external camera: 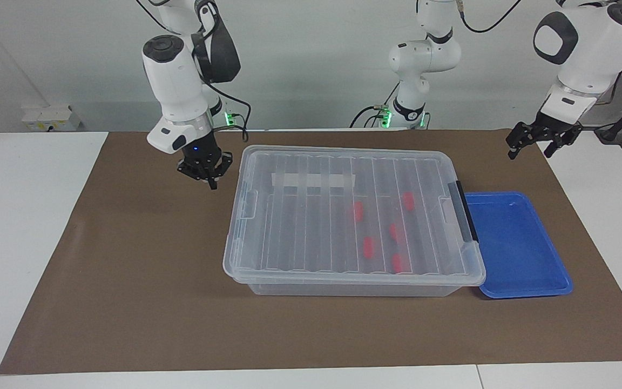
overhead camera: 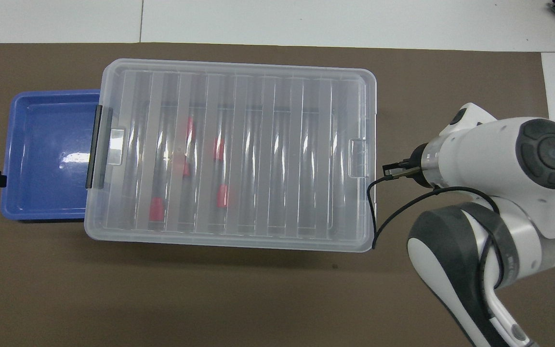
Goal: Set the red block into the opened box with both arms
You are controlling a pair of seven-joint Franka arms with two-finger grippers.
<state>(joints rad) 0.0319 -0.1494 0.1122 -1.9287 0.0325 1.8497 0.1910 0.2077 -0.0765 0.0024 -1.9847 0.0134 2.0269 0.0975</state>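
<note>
The box (external camera: 343, 281) is a large clear bin whose ribbed lid (external camera: 311, 216) lies flat on top of it, so it is covered (overhead camera: 239, 72). Several red blocks (external camera: 369, 247) lie inside under the lid (overhead camera: 156, 209), toward the latch end. My right gripper (external camera: 212, 182) hangs over the brown mat beside the box's end toward the right arm, apart from it, shut and holding nothing. In the overhead view its own wrist partly hides it. My left gripper (external camera: 532, 147) waits open and raised over the mat's corner at the left arm's end, holding nothing.
A shallow blue tray (external camera: 521, 286) lies against the box's latch end (overhead camera: 22, 159). A black latch bar (external camera: 465, 210) runs along that end. A brown mat (external camera: 127, 302) covers the table, with white table on both sides.
</note>
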